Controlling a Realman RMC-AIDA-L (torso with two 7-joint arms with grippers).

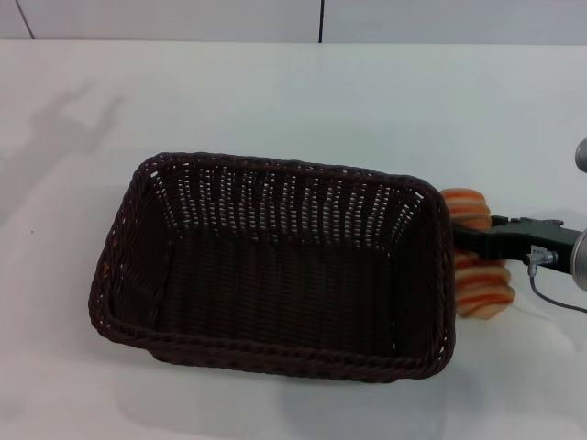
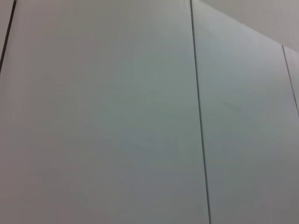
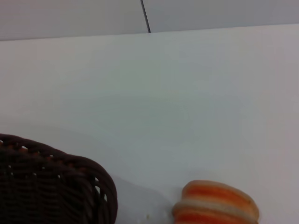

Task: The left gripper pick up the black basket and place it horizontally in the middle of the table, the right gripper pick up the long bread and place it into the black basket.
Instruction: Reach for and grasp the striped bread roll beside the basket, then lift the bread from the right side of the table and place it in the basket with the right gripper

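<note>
The black basket (image 1: 275,353) stands lengthwise across the middle of the white table (image 1: 275,92), empty. The long bread (image 1: 481,291), striped orange and cream, lies on the table right beside the basket's right end. My right gripper (image 1: 470,240) reaches in from the right, and its black finger lies across the middle of the bread. The right wrist view shows one end of the bread (image 3: 216,203) and a corner of the basket (image 3: 51,186). My left gripper is out of view; the left wrist view shows only wall panels.
A grey wall with a dark seam (image 1: 321,23) runs along the table's far edge. A thin cable (image 1: 550,298) hangs from the right gripper's body near the bread.
</note>
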